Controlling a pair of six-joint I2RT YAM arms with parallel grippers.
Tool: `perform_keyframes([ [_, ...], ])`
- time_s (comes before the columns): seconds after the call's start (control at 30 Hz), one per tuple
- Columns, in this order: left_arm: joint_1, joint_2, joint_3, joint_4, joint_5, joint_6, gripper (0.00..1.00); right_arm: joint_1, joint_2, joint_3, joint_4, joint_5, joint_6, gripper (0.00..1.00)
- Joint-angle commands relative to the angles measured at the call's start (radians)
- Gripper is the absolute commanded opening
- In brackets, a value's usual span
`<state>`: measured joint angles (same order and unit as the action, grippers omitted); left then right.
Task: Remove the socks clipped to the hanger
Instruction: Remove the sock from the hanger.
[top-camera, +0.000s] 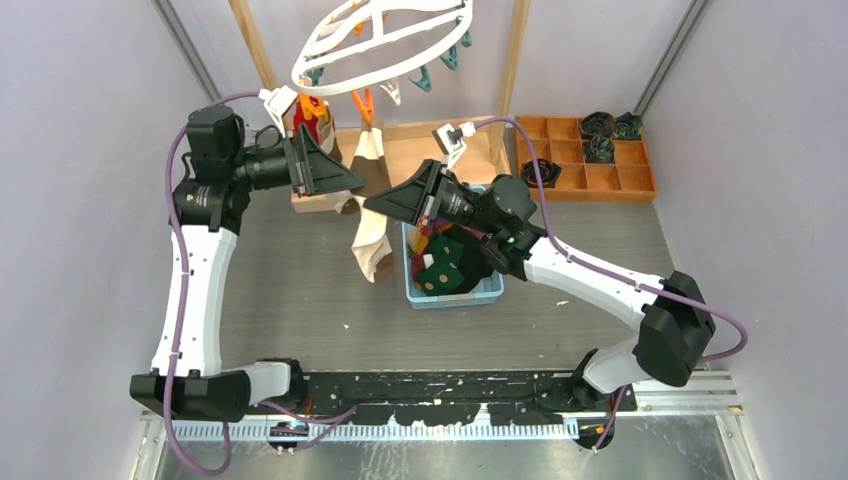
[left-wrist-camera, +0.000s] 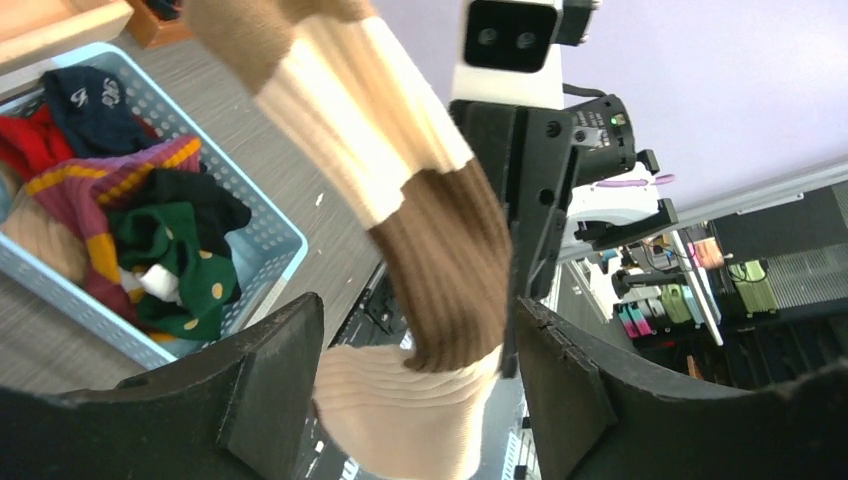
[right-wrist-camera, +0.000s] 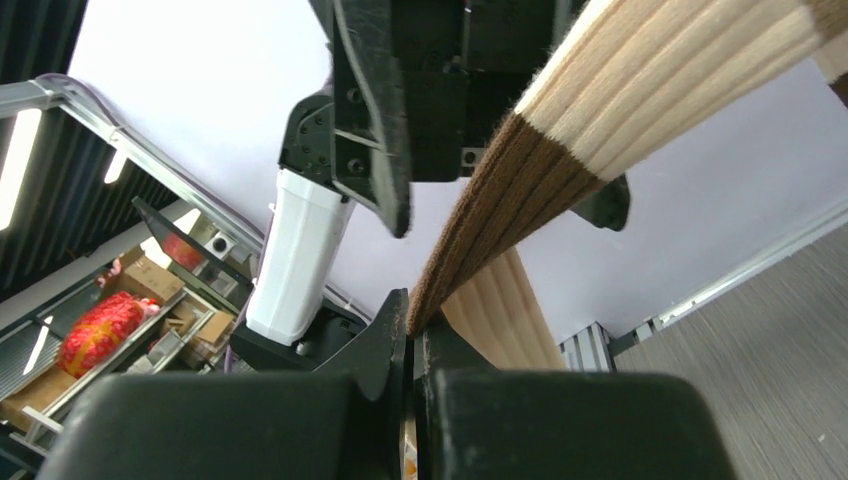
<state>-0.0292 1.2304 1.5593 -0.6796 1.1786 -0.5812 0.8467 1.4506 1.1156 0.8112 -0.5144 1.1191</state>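
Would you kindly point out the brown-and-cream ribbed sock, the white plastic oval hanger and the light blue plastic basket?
brown-and-cream ribbed sock (left-wrist-camera: 450, 260): left wrist view, brown band.
white plastic oval hanger (top-camera: 410, 62): top external view, near rim.
light blue plastic basket (top-camera: 450, 298): top external view, near wall.

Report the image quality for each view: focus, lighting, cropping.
Top external: evenly lit and sharp, with the hanger cropped at the top. Left wrist: the brown-and-cream sock looms close and slightly soft, the basket crisper. Right wrist: its own fingers are dark and blurred against a bright wall.
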Motion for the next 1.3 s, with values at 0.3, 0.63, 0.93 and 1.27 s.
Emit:
perform_keyframes([
  [0.3,-0.064,-0.017,-0.041,0.138,0.011,-0.079,0.40,-0.014,-0.002,0.117,-0.151,-0.125,0.010,0.01],
  [0.63,-0.069,-0.059,-0.052,0.038,-0.124,0.003,0.00,-0.034,-0.136,0.183,-0.606,0.246,-0.322,0.70],
  [0.93,-0.099,-0.058,-0.055,0.015,-0.145,0.025,0.00,-0.031,0.043,0.508,-0.761,0.511,-0.391,0.70],
  [1.27,-0.115,-0.045,-0.046,0.013,-0.146,0.033,0.00,-0.005,0.151,0.631,-0.775,0.589,-0.428,0.69],
])
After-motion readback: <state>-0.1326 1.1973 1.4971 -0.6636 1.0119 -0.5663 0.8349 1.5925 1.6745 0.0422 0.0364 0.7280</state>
